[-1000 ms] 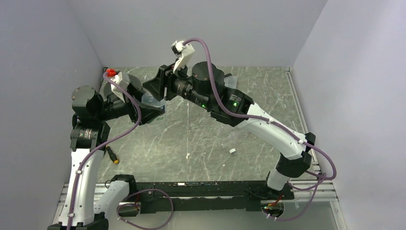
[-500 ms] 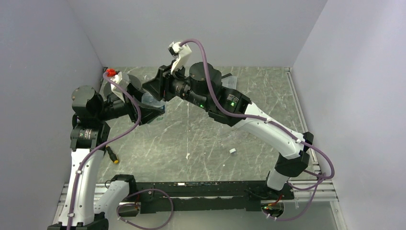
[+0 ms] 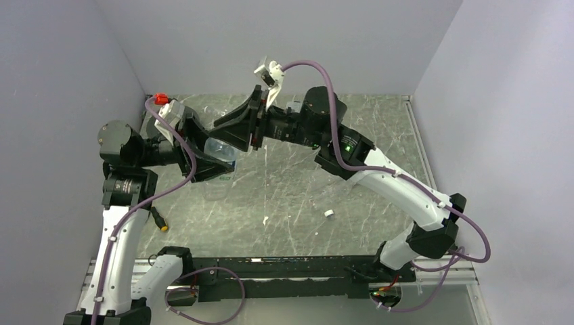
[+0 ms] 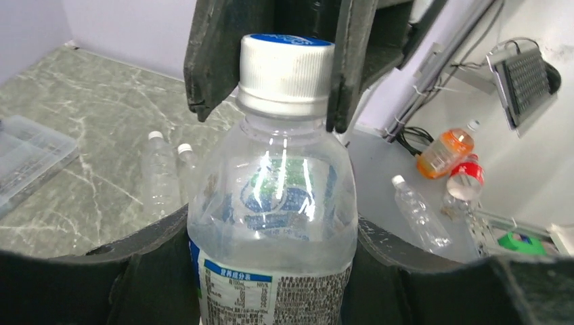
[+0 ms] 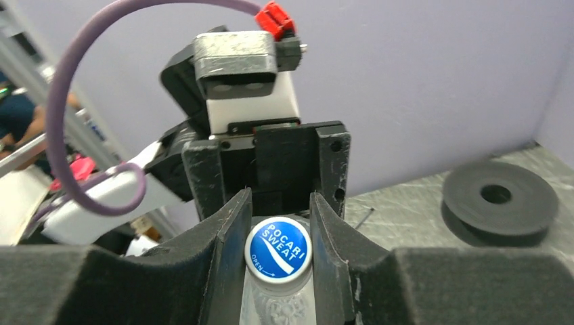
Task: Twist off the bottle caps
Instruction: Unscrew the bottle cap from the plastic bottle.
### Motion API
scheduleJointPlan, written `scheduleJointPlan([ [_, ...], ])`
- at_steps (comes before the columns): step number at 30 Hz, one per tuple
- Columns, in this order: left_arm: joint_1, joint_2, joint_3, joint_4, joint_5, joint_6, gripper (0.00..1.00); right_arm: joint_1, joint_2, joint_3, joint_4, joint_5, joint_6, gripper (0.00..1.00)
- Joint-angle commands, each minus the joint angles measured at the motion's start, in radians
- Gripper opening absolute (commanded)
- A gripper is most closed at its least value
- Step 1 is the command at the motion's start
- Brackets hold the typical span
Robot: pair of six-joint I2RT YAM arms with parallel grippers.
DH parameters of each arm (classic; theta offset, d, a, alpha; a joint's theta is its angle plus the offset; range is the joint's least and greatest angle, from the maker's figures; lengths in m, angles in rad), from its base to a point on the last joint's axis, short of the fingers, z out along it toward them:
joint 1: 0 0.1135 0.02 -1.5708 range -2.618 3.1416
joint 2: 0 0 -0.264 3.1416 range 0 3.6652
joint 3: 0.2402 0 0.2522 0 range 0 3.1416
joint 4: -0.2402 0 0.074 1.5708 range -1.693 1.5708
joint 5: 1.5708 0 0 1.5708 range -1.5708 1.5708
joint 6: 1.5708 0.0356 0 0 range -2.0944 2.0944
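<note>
Gripping the short labelled bottle [image 4: 271, 203] by its body, left gripper [image 4: 271, 238] holds it raised over the tabletop [image 3: 291, 196] near its far-left corner; right gripper [image 5: 276, 225] pinched tight on its blue-topped cap [image 4: 284, 71].

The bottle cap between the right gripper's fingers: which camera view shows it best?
The left wrist view: the bottle cap shows large, its ribbed white side clamped by the right gripper. The right wrist view shows only its blue printed top. In the top external view the right gripper hides it.
</note>
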Motion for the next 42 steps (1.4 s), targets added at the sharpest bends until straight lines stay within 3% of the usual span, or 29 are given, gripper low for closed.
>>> scheduleJointPlan([
  [1,0.012,-0.007,0.043,0.134,0.032,-0.149,0.03,-0.046,-0.100,-0.079,0.195,-0.340,0.028,0.00],
  [7,-0.015,-0.020,0.051,0.145,0.049,-0.173,0.01,-0.109,-0.138,-0.212,0.485,-0.531,0.153,0.00],
  [11,-0.025,-0.020,0.050,0.129,0.049,-0.158,0.00,-0.111,-0.112,-0.191,0.485,-0.530,0.149,0.00],
  [13,-0.028,-0.022,0.046,0.122,0.046,-0.143,0.00,-0.110,-0.101,-0.175,0.462,-0.452,0.143,0.00],
  [14,-0.029,-0.022,0.044,0.111,0.041,-0.126,0.00,-0.108,-0.097,-0.160,0.413,-0.384,0.137,0.10],
  [16,-0.029,-0.024,0.046,0.059,0.024,-0.058,0.00,-0.102,-0.095,-0.142,0.340,-0.160,0.132,0.57],
  [18,-0.029,-0.034,0.056,-0.063,-0.033,0.066,0.00,-0.084,-0.110,-0.143,0.272,0.048,0.126,0.79],
  [19,-0.029,-0.042,0.058,-0.122,-0.073,0.137,0.00,-0.060,-0.124,-0.150,0.243,0.163,0.111,0.82],
  [22,-0.029,-0.074,0.057,-0.243,-0.218,0.325,0.00,0.039,-0.163,-0.151,0.173,0.461,0.027,0.86],
  [27,-0.030,-0.111,0.021,-0.228,-0.408,0.456,0.00,0.131,-0.088,0.000,-0.049,0.683,-0.015,0.84],
  [36,-0.029,-0.121,0.006,-0.219,-0.468,0.497,0.00,0.145,-0.011,0.088,-0.111,0.700,-0.002,0.71],
  [42,-0.030,-0.117,0.008,-0.220,-0.488,0.495,0.00,0.145,0.023,0.129,-0.106,0.666,0.020,0.68],
])
